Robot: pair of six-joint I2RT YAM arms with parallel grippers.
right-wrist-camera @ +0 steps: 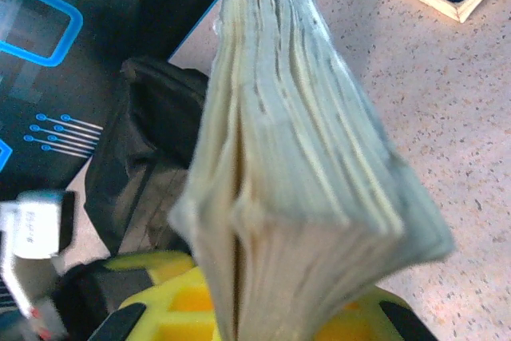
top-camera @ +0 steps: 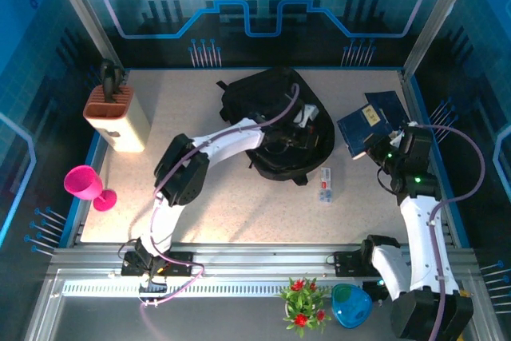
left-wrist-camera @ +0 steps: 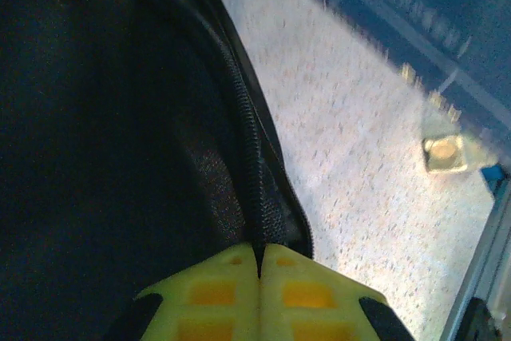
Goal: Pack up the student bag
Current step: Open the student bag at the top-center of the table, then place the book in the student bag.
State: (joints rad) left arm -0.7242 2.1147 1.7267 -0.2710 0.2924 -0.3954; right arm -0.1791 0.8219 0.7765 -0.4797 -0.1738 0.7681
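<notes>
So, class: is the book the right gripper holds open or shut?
Shut: the book shows pages bunched together, clamped in the right gripper.

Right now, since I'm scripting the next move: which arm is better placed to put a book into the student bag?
Right. The right jaws are shut on a thick book near the student bag, while the left jaws are pinched shut on its zipper, so that arm is occupied.

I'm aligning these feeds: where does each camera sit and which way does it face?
Top external: above, behind the white arms, looking down at the large black fabric backpack; both arms show.
Left wrist: on the left arm, facing the backpack's zip; left gripper shut.
Right wrist: on the right arm, facing the speckled table; right gripper holds a thick cream-paged book.
Shared: the backpack lies in all three.
</notes>
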